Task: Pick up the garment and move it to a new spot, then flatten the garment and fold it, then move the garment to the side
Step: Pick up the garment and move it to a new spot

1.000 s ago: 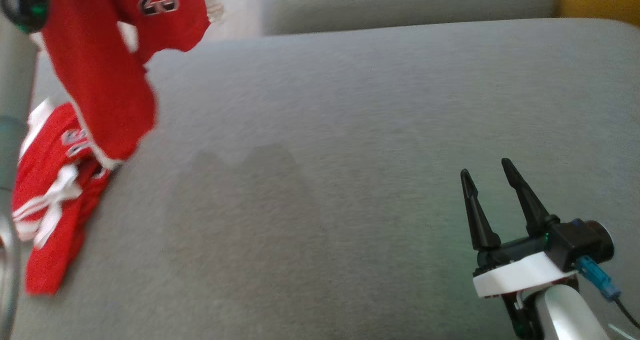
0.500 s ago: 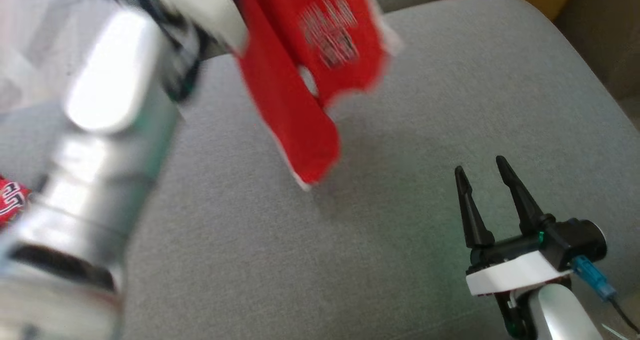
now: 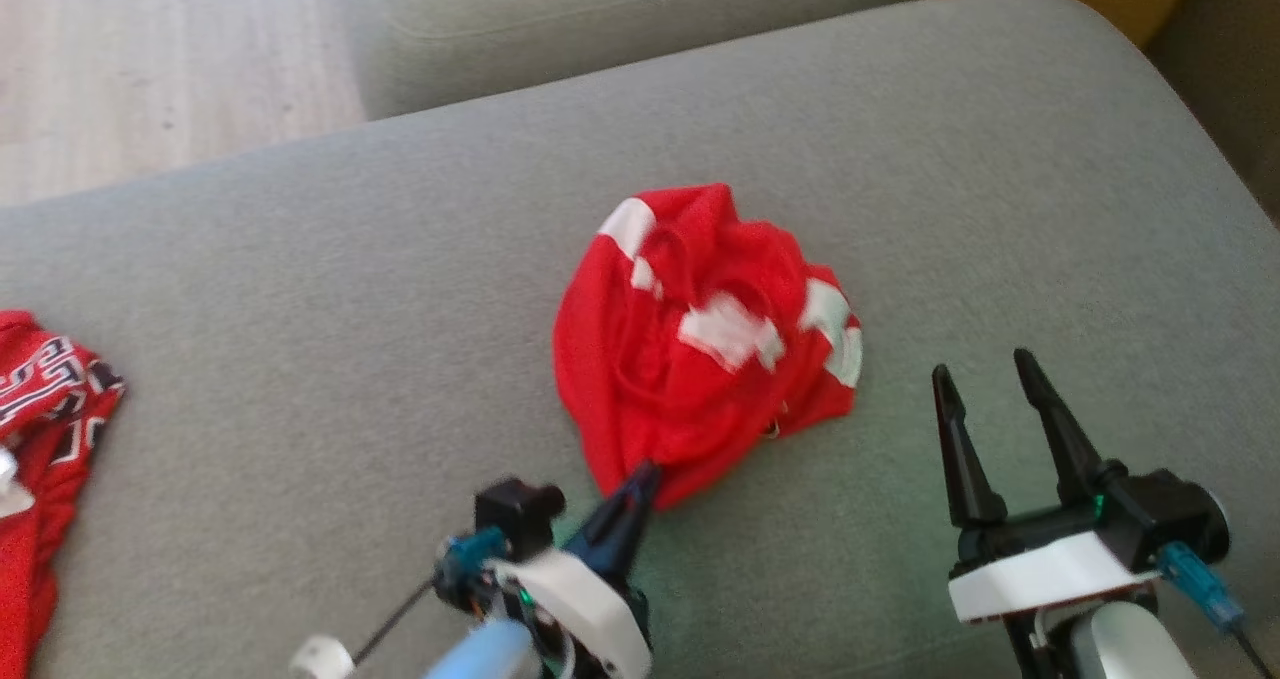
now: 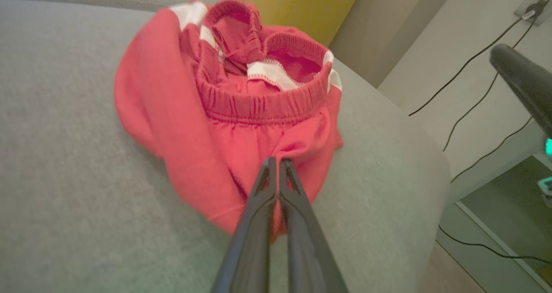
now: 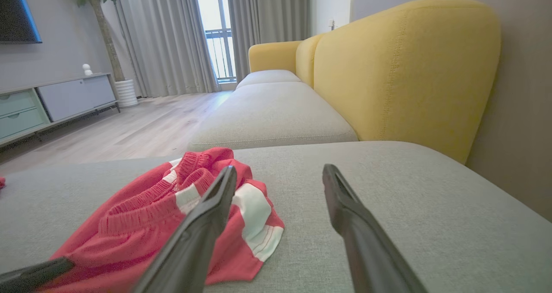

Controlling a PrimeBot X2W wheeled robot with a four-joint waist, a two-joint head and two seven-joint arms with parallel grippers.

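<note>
Red shorts [image 3: 700,339] with white trim lie in a crumpled heap near the middle of a grey sofa cushion [image 3: 300,309]. In the left wrist view the shorts [image 4: 224,111] show their elastic waistband gathered and turned upward, the fabric bunched around it. The left gripper [image 3: 640,484] reaches in from the near side, its 2 dark fingers pressed together and pinching a pucker of cloth at the heap's near edge [image 4: 276,163]. The right gripper [image 3: 981,367] sits to the right of the shorts, apart from them, with its 2 fingers spread and nothing between them. In the right wrist view the right gripper [image 5: 279,170] points across the cushion, with the shorts [image 5: 172,215] low on the left. A second red garment [image 3: 40,409], with black and white patterning, lies at the cushion's far left edge, well apart from the shorts. A yellow backrest [image 5: 405,68] rises behind the cushion, and pale wood floor [image 3: 150,49] lies beyond it.
</note>
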